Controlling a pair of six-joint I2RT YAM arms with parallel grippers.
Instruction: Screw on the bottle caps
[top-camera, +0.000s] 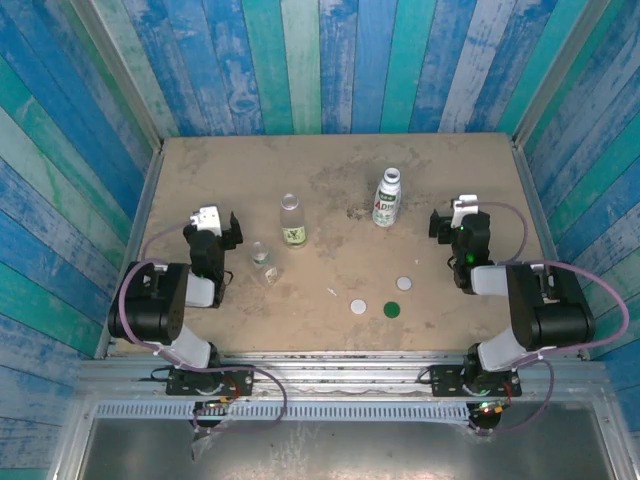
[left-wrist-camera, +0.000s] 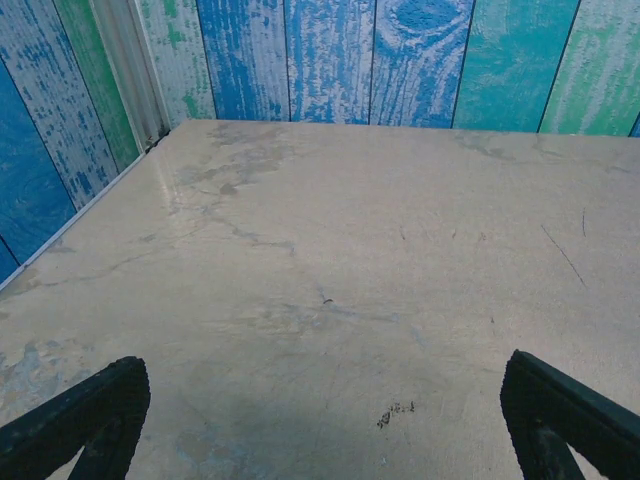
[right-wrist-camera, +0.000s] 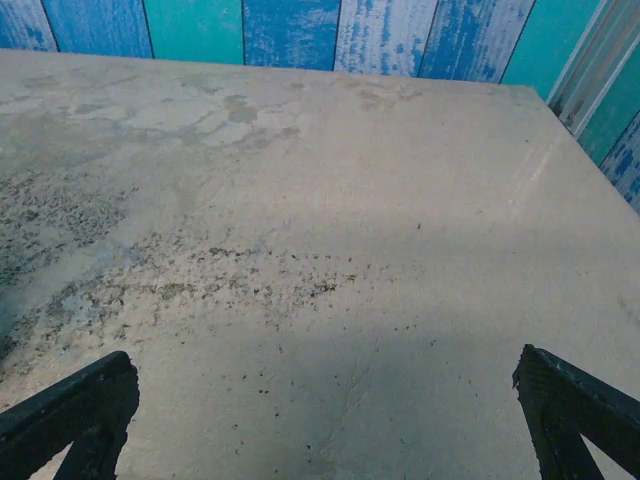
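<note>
Tan worktop (top-camera: 330, 165), blue plank walls: three bottles (top-camera: 292, 225) upright, two white caps (top-camera: 358, 306) and green cap (top-camera: 393, 309) lying loose; left and right jaws wide open, empty.

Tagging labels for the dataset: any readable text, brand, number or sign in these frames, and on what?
No text can be read.
white-wrapped bottle: green print, too small and blurred to read.
slim clear bottle: olive label, print too small to read.
</note>
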